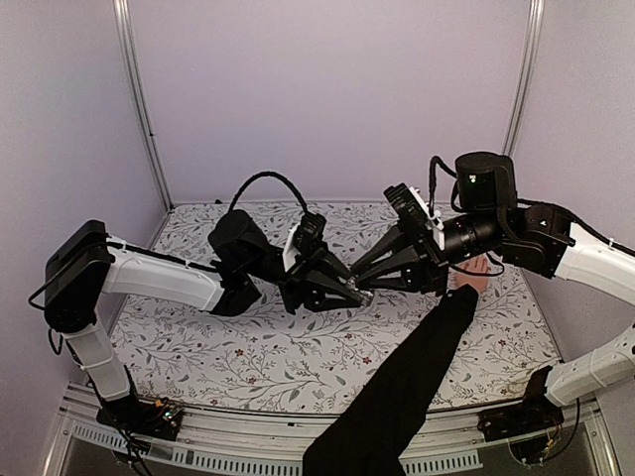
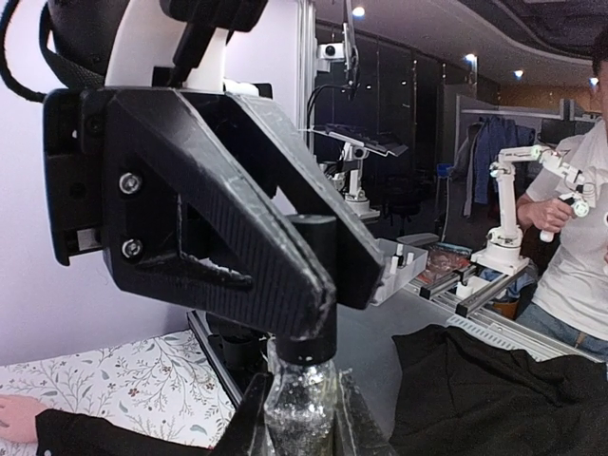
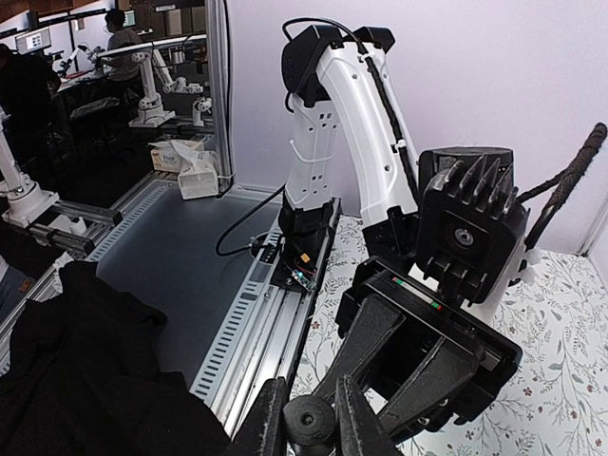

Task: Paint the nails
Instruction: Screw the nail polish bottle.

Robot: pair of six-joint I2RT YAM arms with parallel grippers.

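Two grippers meet tip to tip above the flowered table [image 1: 248, 347], and between them is a small glass bottle [image 2: 300, 404] with a black cap [image 3: 309, 420]. The left gripper [image 2: 300, 427] is clenched on the bottle's clear body, one finger on each side of the glass. The right gripper [image 3: 309, 427] is closing on the cap, its two fingers at the cap's sides. In the left wrist view the cap sits right at the bottle's neck, touching it.

To the right of the bottle in the top view, a bare human hand [image 1: 474, 276] lies on the table. It is partly under the right arm, near the bottle but apart from it. Its long black sleeve [image 1: 407, 397] runs down and to the right of the bottle in that view. The nails on that hand are too small to make out. In the left wrist view the hand shows low and to the left of the bottle, flat on the cloth.
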